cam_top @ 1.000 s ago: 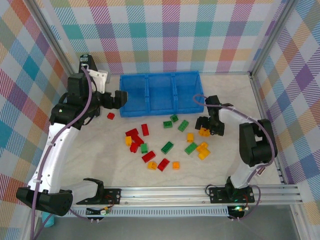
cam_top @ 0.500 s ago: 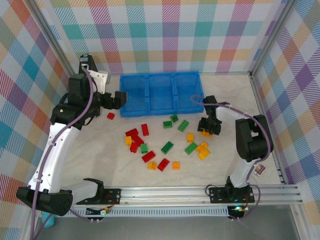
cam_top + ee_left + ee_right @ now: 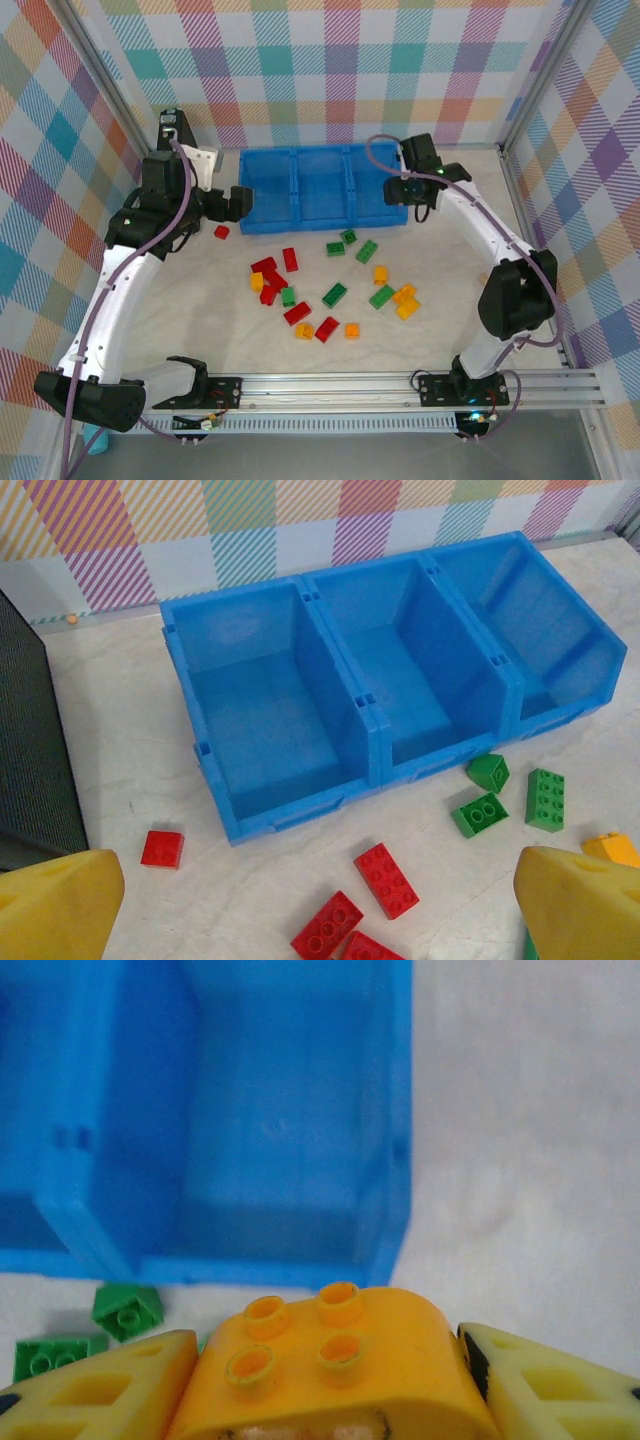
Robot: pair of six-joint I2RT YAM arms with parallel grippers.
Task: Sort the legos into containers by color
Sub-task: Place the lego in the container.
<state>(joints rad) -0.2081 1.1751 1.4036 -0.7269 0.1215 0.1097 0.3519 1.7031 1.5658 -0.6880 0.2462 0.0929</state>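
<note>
Lego [image 3: 335,1350], orange, four round studs, seemingly curved body, clenched in right pincer [image 3: 325,1390], left pincer [image 3: 318,902] released

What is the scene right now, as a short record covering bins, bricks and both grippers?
Bins: three joined open-top blue plastic bins, all empty
Loose bricks: red, green and orange studded plastic bricks scattered on the pale table before the bins
Left gripper: open, empty, by the left bin
Right gripper: shut on an orange four-stud plastic brick, near the right bin's front corner
</note>
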